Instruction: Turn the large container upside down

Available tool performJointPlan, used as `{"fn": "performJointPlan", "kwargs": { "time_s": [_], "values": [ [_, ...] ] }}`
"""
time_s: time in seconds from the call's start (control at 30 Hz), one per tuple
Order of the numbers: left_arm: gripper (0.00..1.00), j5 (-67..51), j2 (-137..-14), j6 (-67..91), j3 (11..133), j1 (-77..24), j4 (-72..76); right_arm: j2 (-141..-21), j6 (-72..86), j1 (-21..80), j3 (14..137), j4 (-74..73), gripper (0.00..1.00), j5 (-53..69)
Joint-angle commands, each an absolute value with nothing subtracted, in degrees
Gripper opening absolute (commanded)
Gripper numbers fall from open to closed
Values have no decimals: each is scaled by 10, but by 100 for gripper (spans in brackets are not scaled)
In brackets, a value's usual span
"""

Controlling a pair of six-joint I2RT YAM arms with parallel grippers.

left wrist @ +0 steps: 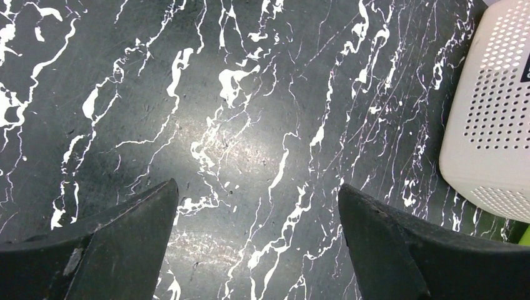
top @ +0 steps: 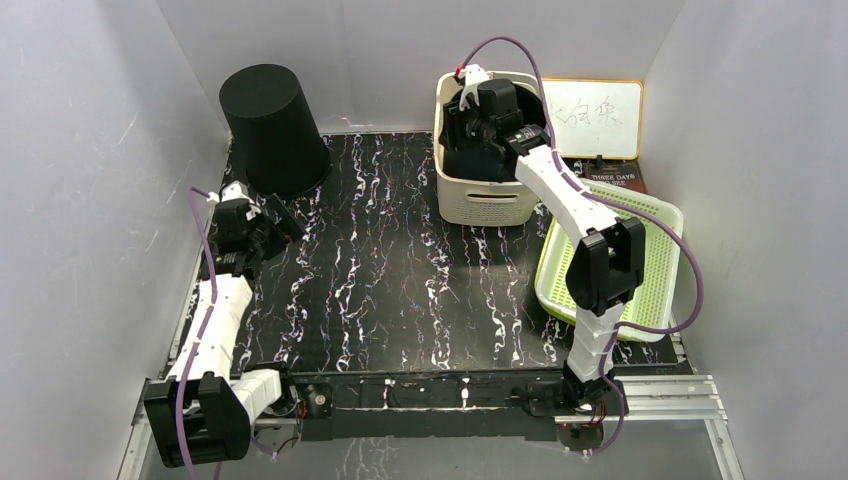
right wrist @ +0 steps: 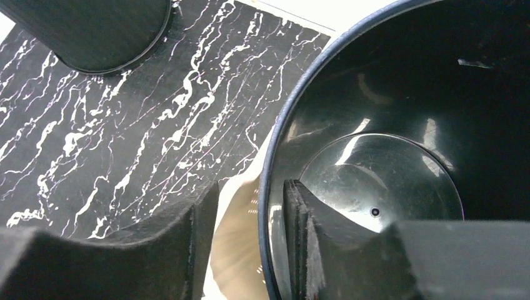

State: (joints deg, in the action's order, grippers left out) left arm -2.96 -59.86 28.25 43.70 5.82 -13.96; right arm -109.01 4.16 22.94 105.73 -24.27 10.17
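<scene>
Table (top: 400,290): upturned bucket (top: 272,128) in back left corner. Basket (top: 487,200) at back, right of centre; pail (right wrist: 387,169) upright inside it. Tray (top: 655,260) just right of basket, nearer front. Whiteboard (top: 595,118) behind tray.

A white perforated plastic basket (top: 487,203) stands at the back of the black, white-veined marble-look table (top: 400,290). Just to its right lies a lime-green slotted plastic tray (top: 655,240). Behind them a small wood-framed whiteboard (top: 600,118) with handwriting leans on the wall.
</scene>
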Motion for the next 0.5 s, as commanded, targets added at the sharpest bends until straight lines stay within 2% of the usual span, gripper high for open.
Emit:
{"fn": "performJointPlan", "kwargs": {
  "time_s": [0.0,0.13,0.3,0.47],
  "values": [
    [98,-56,-587,275,431,57,-149,-1074,26,229,1057,-258,33,71],
    [98,-57,-575,275,420,56,-144,-1077,16,229,1056,-271,0,41],
    [98,-59,-570,271,419,56,-151,-1059,26,229,1040,-250,0,-9],
    [98,-68,-568,264,452,56,-174,-1025,52,229,1057,-230,0,3]
  ]
}}
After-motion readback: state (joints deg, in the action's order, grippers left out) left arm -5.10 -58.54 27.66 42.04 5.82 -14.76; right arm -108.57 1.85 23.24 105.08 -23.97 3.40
